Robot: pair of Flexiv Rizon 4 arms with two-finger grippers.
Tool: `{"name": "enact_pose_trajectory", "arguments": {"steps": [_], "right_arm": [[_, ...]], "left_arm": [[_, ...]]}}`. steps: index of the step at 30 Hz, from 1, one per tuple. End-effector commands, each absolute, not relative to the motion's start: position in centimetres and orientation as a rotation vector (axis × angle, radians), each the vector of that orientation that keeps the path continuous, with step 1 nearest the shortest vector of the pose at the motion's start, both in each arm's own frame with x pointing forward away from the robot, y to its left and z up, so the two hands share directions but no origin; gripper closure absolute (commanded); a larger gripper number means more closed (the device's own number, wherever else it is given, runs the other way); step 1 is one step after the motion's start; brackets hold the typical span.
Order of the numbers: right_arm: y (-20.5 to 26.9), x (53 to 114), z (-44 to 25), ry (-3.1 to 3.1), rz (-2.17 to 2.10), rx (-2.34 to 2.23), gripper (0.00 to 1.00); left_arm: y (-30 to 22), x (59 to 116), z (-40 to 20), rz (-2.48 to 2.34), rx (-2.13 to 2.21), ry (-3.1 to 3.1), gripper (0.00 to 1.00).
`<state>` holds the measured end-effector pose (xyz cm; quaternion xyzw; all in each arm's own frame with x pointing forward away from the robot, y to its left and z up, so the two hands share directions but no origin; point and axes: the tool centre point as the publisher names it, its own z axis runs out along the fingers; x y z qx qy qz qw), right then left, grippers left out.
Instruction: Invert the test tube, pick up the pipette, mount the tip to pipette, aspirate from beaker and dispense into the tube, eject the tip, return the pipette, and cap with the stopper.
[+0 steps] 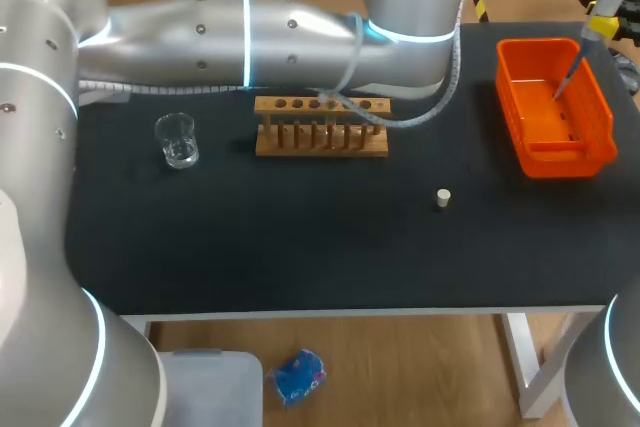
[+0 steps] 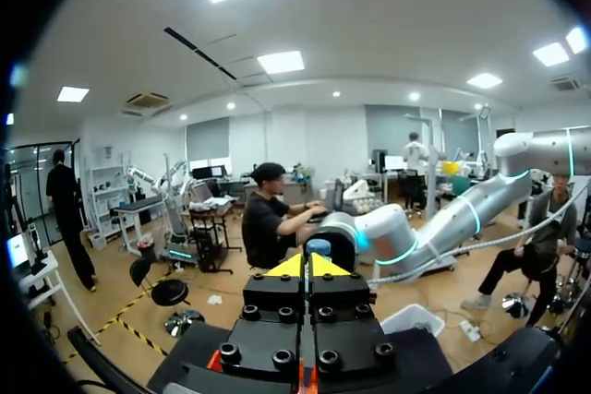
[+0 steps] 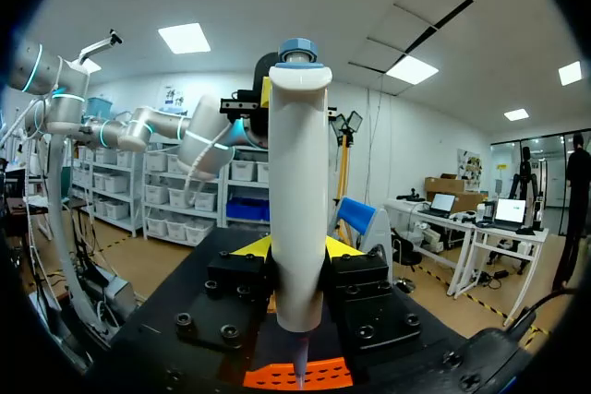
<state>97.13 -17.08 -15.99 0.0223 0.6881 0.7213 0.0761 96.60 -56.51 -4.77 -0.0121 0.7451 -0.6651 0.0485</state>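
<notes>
White tubular pipette [image 3: 297, 200] in right gripper [image 3: 297, 251]

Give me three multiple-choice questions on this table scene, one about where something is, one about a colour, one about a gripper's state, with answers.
1. Where does the stopper lie?
A. in the beaker
B. on the bare table
C. on top of the rack

2. What colour is the bin?
A. orange
B. green
C. white

3. What state is the right gripper in?
A. open and empty
B. shut on the stopper
C. shut on the pipette

Answers:
1 B, the head view shows it alone on the black tabletop.
2 A, its walls are bright orange.
3 C, the right wrist view shows the pipette body between both fingers.
</notes>
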Motion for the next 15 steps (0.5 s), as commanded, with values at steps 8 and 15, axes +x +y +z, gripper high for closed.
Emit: {"name": "enact_pose_trajectory", "arguments": {"steps": [8, 15], "right_arm": [[-17.25, 97.29, -16.03, 2.066, 2.166, 0.06, 1.0], [-17.25, 97.29, -16.03, 2.066, 2.166, 0.06, 1.0]], "left_arm": [[-58.36, 96.39, -5.85, -2.207, -0.016, 2.107, 1.0], [-58.69, 96.39, -6.2, -2.22, -0.011, 2.107, 1.0]]}}
